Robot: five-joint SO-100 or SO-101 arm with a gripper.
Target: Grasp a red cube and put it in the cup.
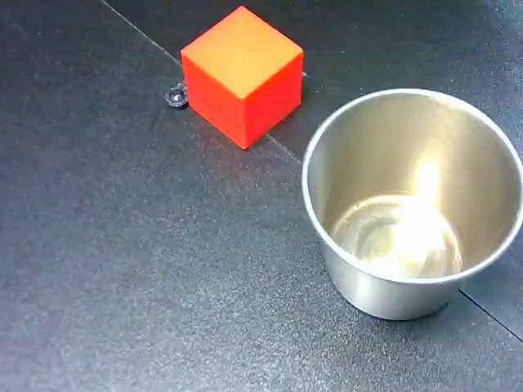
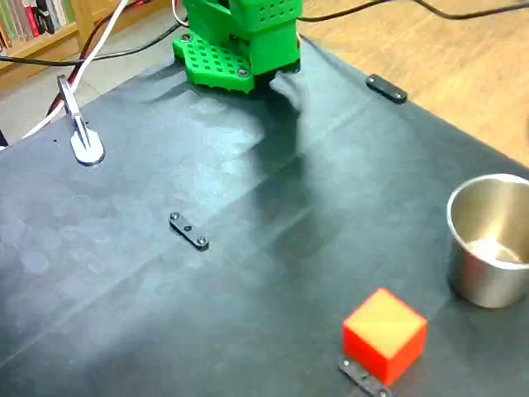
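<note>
Red cube (image 1: 242, 72) sat on the dark table (image 1: 122, 269), resting flat, its lighter orange top face upward. In a fixed view it lay left of the cup (image 1: 413, 204) and apart from it, a strip of bare surface between them, with a small dark ring (image 1: 176, 97) just beside its left lower edge. The cup stood upright, its shiny inside holding nothing.

In another fixed view, going left to right, a white clamp (image 2: 81, 136) stood at the table's far left, a small black plate (image 2: 189, 231) lay mid-table, and the green arm base (image 2: 240, 41) rose at the far edge. The cube (image 2: 384, 332) sat near the front, the cup (image 2: 489, 240) to its right.

No fingers appeared in either view, so their state and the cube's place relative to them could not be told.
</note>
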